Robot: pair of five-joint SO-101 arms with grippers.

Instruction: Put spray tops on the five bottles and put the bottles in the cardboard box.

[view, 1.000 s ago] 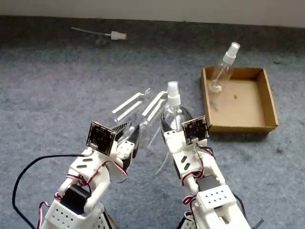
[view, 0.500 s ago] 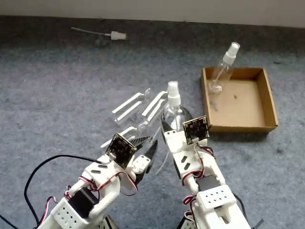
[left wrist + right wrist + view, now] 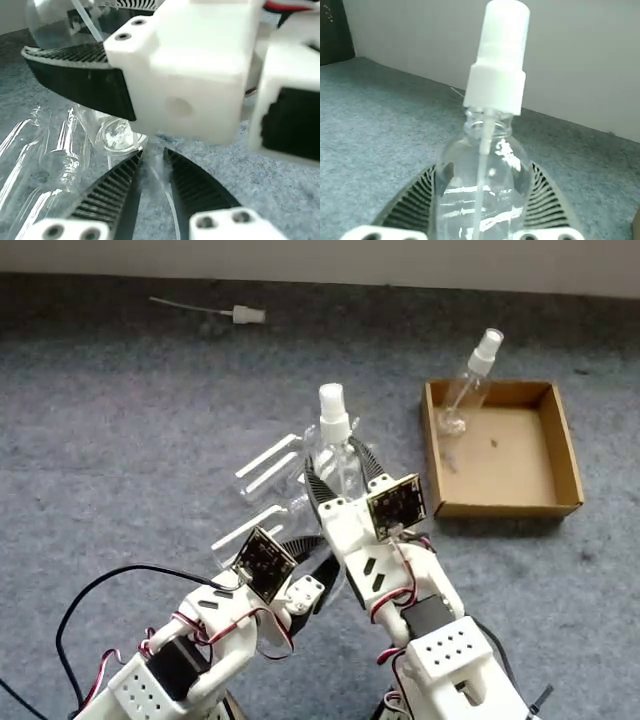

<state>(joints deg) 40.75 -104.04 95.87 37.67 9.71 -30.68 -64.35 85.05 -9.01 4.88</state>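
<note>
Bottle [image 3: 338,458] w/ spray top [image 3: 333,405], upright, clamped in right gripper [image 3: 340,478]
Left gripper [image 3: 154,156] nearest, jaws narrowly apart, low by uncapped bottles [image 3: 268,465]; lift capped bottle clear of them; keep upright; release low inside cardboard box [image 3: 500,507] beyond.

Clear bottle [image 3: 502,165], white spray top [image 3: 497,60], brown cardboard box [image 3: 500,507].

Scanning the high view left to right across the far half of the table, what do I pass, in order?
loose spray top → uncapped bottles lying flat → capped bottle held upright in the right gripper → second capped bottle leaning in the cardboard box
</note>
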